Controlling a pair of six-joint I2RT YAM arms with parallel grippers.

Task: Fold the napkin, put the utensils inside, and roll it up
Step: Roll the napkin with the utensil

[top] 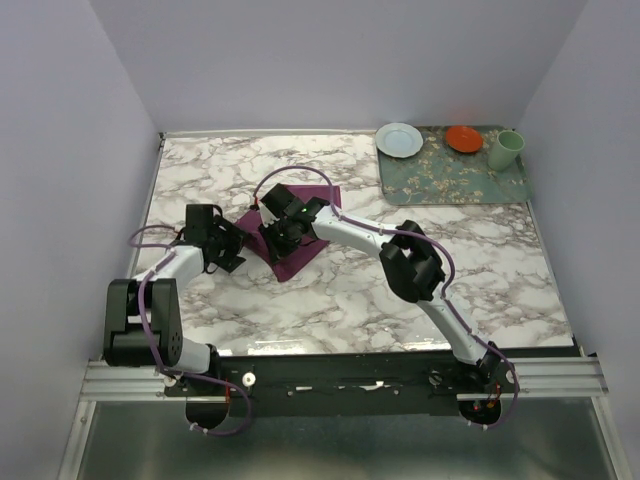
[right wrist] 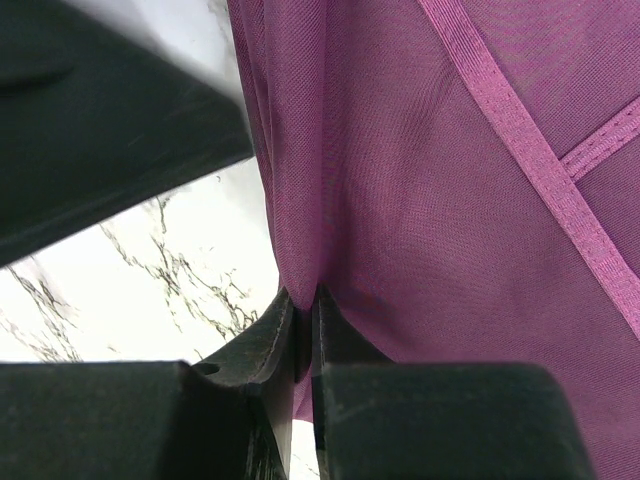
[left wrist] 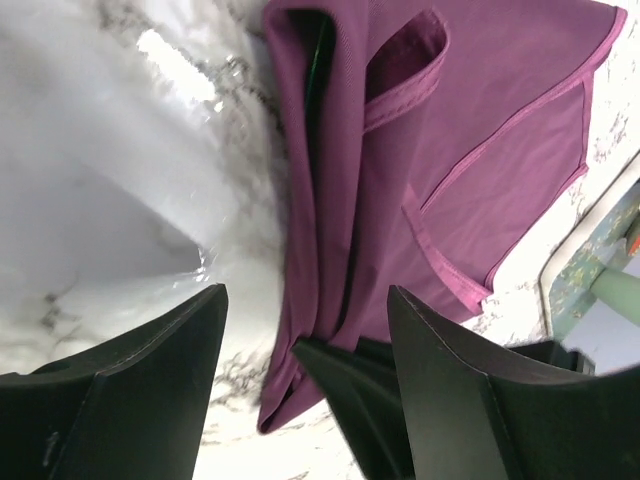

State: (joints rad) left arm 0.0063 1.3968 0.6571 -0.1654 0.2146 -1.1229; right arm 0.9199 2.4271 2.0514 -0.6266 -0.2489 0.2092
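The plum-purple napkin (top: 296,260) lies folded and bunched on the marble table (top: 400,300), left of centre. My right gripper (top: 276,236) reaches over it from the right. In the right wrist view, the right gripper (right wrist: 305,296) is shut on a pinched fold of the napkin (right wrist: 430,200). My left gripper (top: 236,250) sits at the cloth's left edge. In the left wrist view, the left gripper (left wrist: 307,300) stands open, straddling the napkin's (left wrist: 470,150) rolled edge with a right finger between its own. The utensils are hidden; a thin greenish sliver (left wrist: 319,60) shows inside the fold.
A green floral mat (top: 450,182) lies at the back right corner, carrying a pale blue plate (top: 399,139), an orange bowl (top: 463,138) and a green cup (top: 505,150). White walls close the table at back and sides.
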